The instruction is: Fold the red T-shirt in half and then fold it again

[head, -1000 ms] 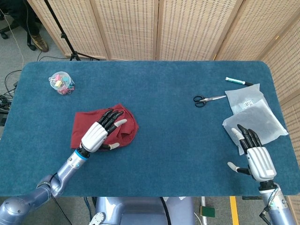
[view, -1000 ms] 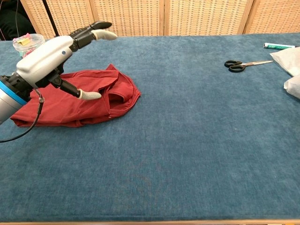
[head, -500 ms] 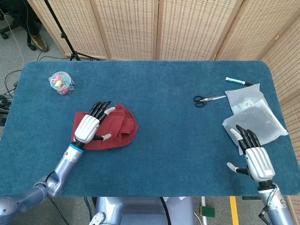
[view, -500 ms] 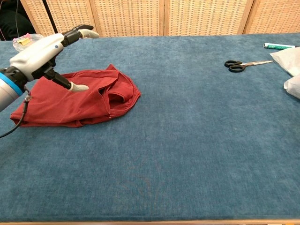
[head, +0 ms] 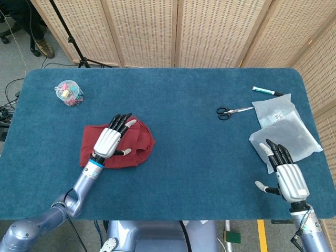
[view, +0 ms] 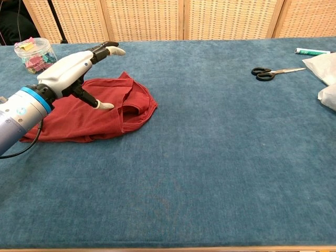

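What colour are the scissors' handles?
Black; the scissors show best in the chest view.

Clip jar (head: 69, 93) far left; scissors (head: 233, 111), marker (head: 267, 91) and two plastic bags (head: 284, 135) far right.

On the blue table (head: 178, 100) are counted one red T-shirt (head: 139, 144) at centre left, one jar of clips (head: 69, 93) at upper left, one pair of scissors (head: 233, 111), one pen (head: 266, 91), two plastic bags (head: 286, 128) at right, and two hands (head: 107, 140).
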`<state>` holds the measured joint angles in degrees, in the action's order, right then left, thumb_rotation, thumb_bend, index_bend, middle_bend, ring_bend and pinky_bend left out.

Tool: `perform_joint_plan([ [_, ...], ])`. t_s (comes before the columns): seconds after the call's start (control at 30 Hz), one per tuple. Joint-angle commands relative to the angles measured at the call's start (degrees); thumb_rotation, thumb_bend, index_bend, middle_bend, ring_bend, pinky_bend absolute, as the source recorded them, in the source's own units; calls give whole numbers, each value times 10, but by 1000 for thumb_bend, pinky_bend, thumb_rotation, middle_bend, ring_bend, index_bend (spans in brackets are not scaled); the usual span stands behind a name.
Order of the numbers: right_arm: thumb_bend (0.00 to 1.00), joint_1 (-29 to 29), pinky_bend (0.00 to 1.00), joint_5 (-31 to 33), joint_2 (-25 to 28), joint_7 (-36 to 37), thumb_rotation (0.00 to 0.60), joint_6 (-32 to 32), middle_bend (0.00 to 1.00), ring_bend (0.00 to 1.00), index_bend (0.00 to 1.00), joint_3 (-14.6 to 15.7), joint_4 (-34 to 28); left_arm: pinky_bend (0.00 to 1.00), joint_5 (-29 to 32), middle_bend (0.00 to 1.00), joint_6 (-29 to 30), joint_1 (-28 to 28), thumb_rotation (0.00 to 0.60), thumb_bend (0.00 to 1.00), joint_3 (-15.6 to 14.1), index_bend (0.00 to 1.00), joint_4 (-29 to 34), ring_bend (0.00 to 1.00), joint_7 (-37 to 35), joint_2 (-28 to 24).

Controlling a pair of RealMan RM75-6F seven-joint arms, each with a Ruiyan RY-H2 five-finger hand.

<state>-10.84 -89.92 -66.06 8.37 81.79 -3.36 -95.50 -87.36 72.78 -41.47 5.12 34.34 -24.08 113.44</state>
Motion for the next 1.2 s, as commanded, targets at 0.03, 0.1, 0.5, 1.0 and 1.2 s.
perform_joint_plan([
  [0.03,0,0,37,-1,0,0,600,0,0,0,0,0,0,0,-1,0,-9,0,600,0,-4,0,-14,0,0,11],
  [0.1,0,0,37,-2,0,0,600,1,0,0,0,1,-1,0,-2,0,-12,0,600,0,-5,0,-22,0,-1,14],
  [0.5,0,1,37,-3,1,-1,600,2,0,0,0,1,-2,0,-1,0,9,-2,600,0,7,0,-15,0,-16,5],
  [1.0,0,3,37,-18,4,0,600,10,0,0,0,6,-8,0,33,0,26,70,600,0,3,0,299,0,85,-251],
  [1.2,0,4,22,-30,4,-4,600,14,0,0,0,12,-11,0,63,0,28,141,600,0,-36,0,469,0,131,-386],
])
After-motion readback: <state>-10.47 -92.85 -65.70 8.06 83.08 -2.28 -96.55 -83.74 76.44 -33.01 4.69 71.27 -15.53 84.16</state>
